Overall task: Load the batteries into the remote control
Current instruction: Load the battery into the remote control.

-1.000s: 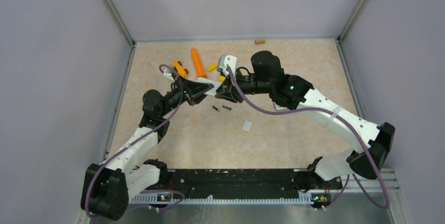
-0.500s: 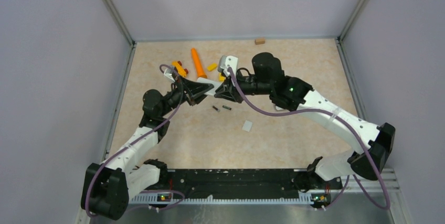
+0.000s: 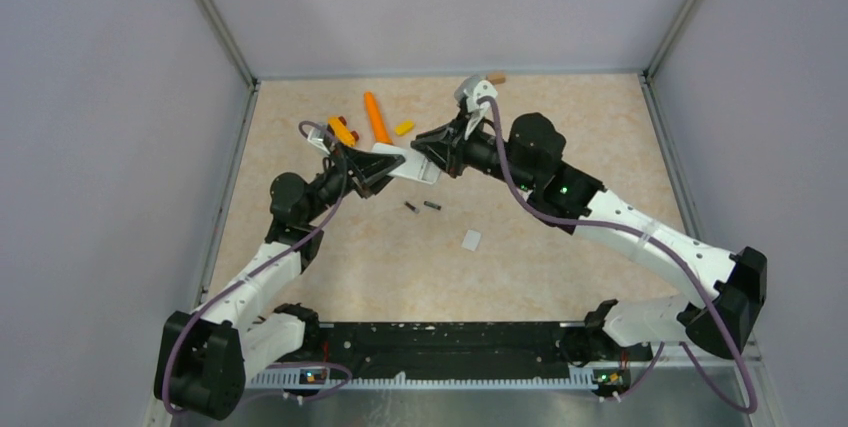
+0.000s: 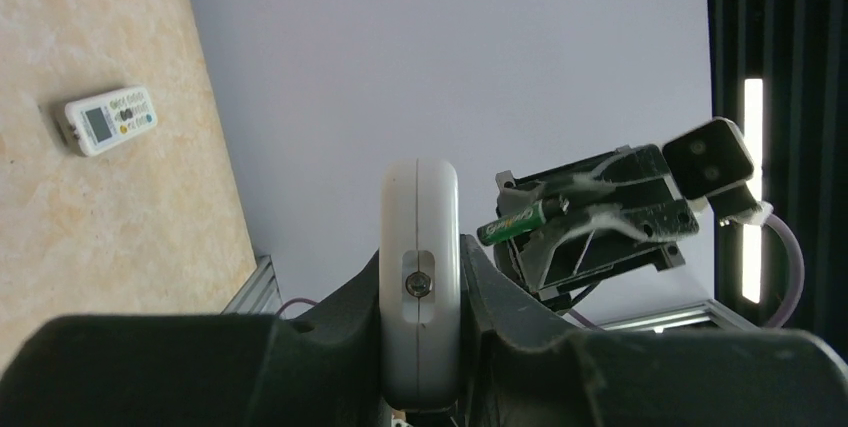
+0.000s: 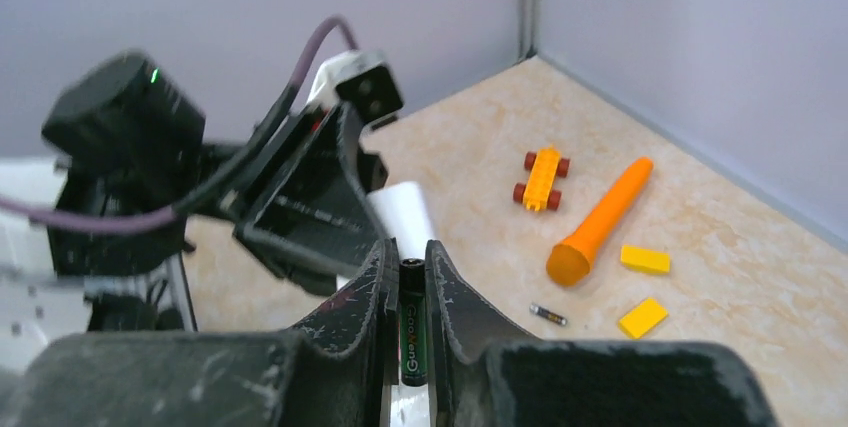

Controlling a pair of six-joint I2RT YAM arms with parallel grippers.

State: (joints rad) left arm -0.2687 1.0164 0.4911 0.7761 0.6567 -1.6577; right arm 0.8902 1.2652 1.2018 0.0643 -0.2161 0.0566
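The beige marbled worktop [image 3: 560,127], walled in grey, carries everything. The left arm [image 3: 260,267] reaches in from the near left and the right arm [image 3: 640,237] from the near right, and their ends meet over the far half of the worktop. The left tool [image 4: 420,292] is clenched on the white remote control [image 4: 419,207], one finger against each broad face, so the remote control stands edge-on to the left wrist camera. The right tool [image 5: 409,265] is grasping the held battery [image 5: 412,322], dark with green lettering, pinched lengthwise between its fingers. Seen from the left wrist, this battery sits near the remote control's side with a gap between them. A smaller remote [image 4: 108,120], with a screen and coloured buttons, lies flat on the worktop, well apart. Toward the far left lie an orange cone [image 3: 376,117], a yellow toy car [image 3: 342,130] with red wheels, and two yellow blocks, the farther block [image 5: 645,259] and the nearer block [image 5: 642,317]. A brown block [image 3: 495,78] sits by the back wall. Just nearer the arm bases than the tools lie the left loose battery [image 3: 410,209] and the right loose battery [image 3: 432,205]. A fourth battery [image 5: 548,314] rests near the cone's wide end.
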